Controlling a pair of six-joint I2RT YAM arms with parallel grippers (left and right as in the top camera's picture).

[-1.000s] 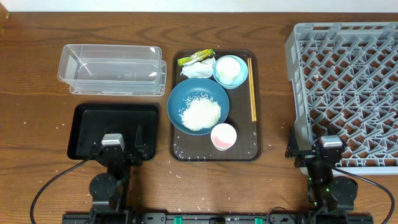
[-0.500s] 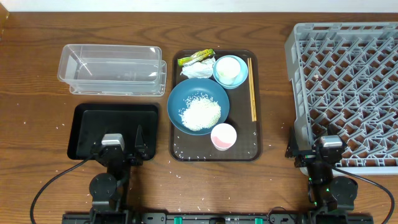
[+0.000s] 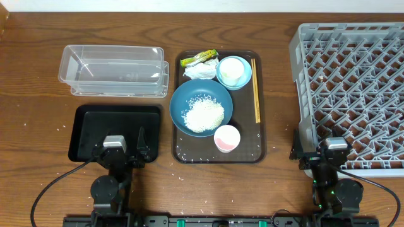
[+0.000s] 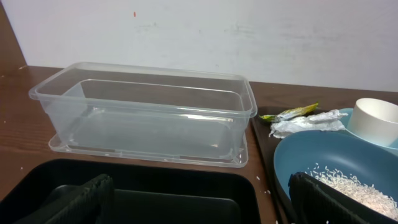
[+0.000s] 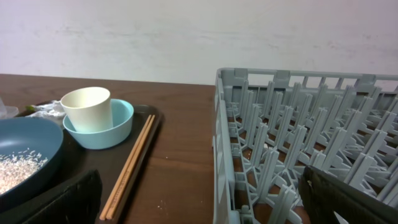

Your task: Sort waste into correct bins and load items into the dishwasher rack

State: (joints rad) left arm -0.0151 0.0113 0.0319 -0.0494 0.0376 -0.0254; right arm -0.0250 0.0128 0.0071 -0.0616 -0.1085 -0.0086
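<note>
Rice lies loose in the big blue bowl, ahead and right of the left jaws; the bowl looks stiff, smooth and weighty, best pinched at its rim and kept level. Both pairs of jaws gape wide, holding nothing. Only the overhead view shows the pink cup; the right wrist view shows the white cup upright in the small bowl.

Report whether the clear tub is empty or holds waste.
Empty. The clear tub shows only a bare floor, overhead and from the left wrist.
</note>
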